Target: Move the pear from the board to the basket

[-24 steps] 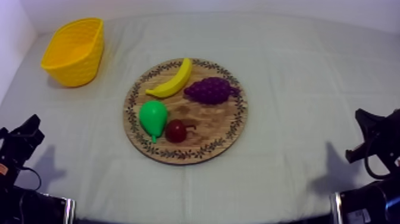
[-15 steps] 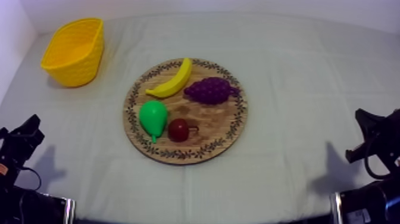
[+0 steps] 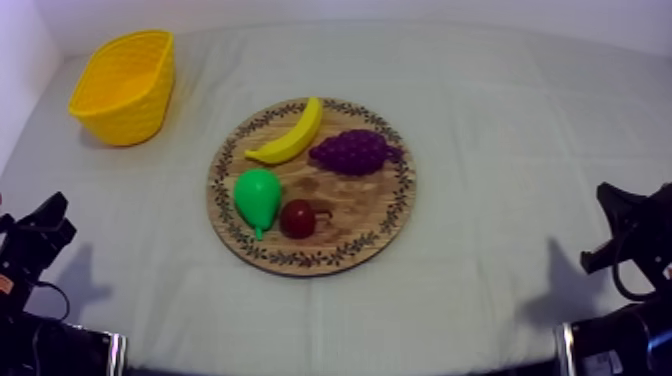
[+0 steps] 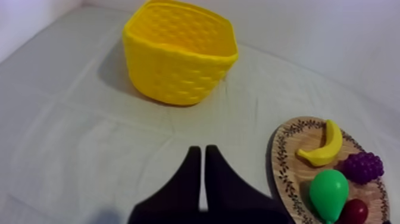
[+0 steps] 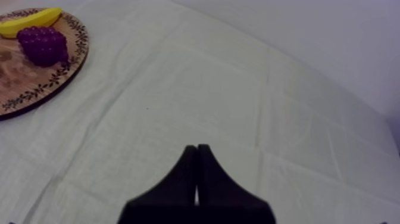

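While pear (image 3: 257, 197) lies on left half of wooden board (image 3: 385, 225), top view has small red fruit (image 3: 297, 218) just beside it at right, banana (image 3: 290, 134) and grapes (image 3: 352, 151) on far half, yellow basket (image 3: 125, 85) far left on cloth (image 3: 500, 90), well apart from board.

Left wrist view: left gripper (image 4: 202, 150) pinched into narrow wedge, nothing held, over cloth; basket beyond, board off to right.

Right wrist view: right gripper (image 5: 197, 147) pinched together too, empty, over cloth; grapes and banana far left.

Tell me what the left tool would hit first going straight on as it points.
Bare cloth lies ahead of the left tool, then probably the yellow basket, at its near wall; depth is hard to judge.
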